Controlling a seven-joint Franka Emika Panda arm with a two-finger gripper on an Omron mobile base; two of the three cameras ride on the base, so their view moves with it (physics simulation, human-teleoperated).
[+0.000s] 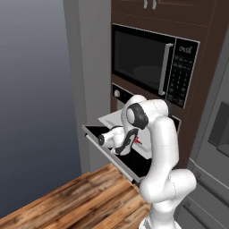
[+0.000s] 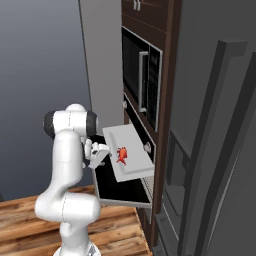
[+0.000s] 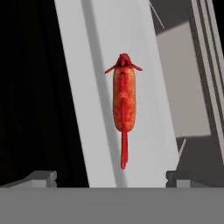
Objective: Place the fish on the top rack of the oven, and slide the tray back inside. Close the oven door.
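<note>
The fish (image 3: 124, 100), small and red-orange, lies free on the pale grey tray (image 3: 78, 87), its tail pointing toward my hand. My gripper (image 3: 111, 179) is open just short of the tail, with one fingertip on each side and nothing between them. From the right base view the tray (image 2: 135, 167), which is the top rack, sticks out of the oven over the lowered oven door (image 2: 122, 195). The fish (image 2: 122, 154) rests near the rack's middle and my gripper (image 2: 105, 153) hovers at its left edge. In the left base view my arm covers most of the rack (image 1: 111, 120); the fish (image 1: 137, 141) peeks out beside it.
A black microwave (image 1: 152, 62) sits above the oven's control strip and its knob (image 1: 117, 93). The open door (image 1: 100, 141) juts above a wooden floor (image 1: 89, 201). A tall grey fridge (image 2: 215, 150) stands close on the right, and a grey wall panel (image 2: 102, 65) is on the left.
</note>
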